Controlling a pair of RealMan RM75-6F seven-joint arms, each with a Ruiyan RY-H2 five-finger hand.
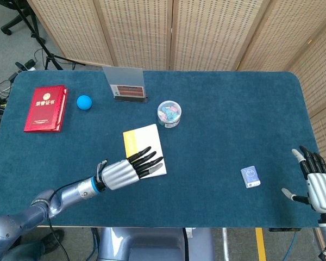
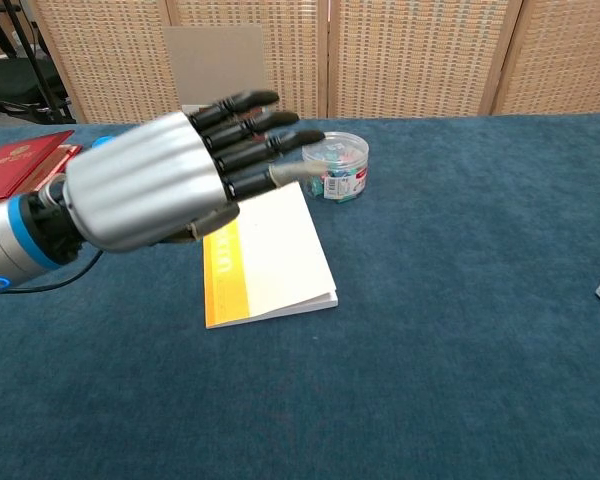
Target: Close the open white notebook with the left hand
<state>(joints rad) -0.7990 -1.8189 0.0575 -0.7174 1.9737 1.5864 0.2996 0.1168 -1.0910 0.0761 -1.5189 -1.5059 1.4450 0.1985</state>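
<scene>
The white notebook [image 1: 143,153] lay closed on the blue surface [image 1: 223,119], yellow strip along its spine. The left robot hand [image 1: 129,169] hovered over its near edge, fingers spread, holding nothing. The right robot hand [image 1: 317,182] rested open, well apart.

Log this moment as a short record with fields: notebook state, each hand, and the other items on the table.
notebook: white notebook lies closed and flat, cover with a yellow strip along the spine side
left hand: left hand over the notebook's near edge, fingers extended and apart, holding nothing
right hand: right hand at the table's right near edge, fingers apart, holding nothing
other items: red booklet, blue ball, clear round container, sign stand, small blue card
</scene>
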